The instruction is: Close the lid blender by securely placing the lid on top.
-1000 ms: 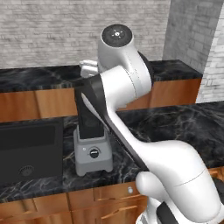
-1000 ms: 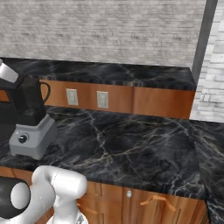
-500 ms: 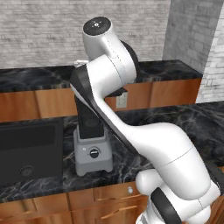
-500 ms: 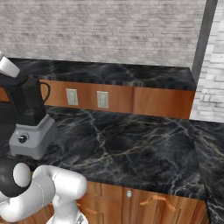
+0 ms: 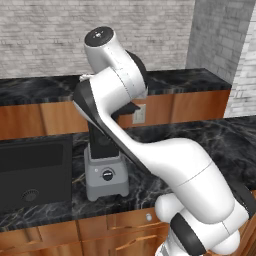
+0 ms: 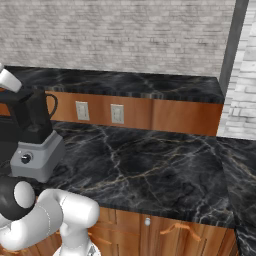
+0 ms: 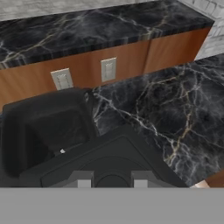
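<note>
The blender (image 5: pixel 106 175) stands on the black marble counter with its grey base and round dial facing me. My arm crosses in front of its dark jar (image 6: pixel 34 118), whose handle points right. In the hand view the jar's open mouth (image 7: pixel 48 127) lies up and to the left. The black rounded-square lid (image 7: pixel 113 153) sits just below it, overlapping the jar's near edge. My gripper (image 7: pixel 111 181) is shut on the lid, with a grey fingertip on either side of its centre knob. Whether the lid touches the rim I cannot tell.
A black sink (image 5: pixel 30 170) is set into the counter left of the blender. Two wall outlets (image 6: pixel 82 110) (image 6: pixel 116 113) sit on the wooden riser behind, under a raised marble ledge (image 6: pixel 125 85). Open counter (image 6: pixel 150 165) stretches right toward a brick pillar (image 5: pixel 220 35).
My arm's upper joints have swung left across the left base view, now standing over the blender. The blender has not moved.
</note>
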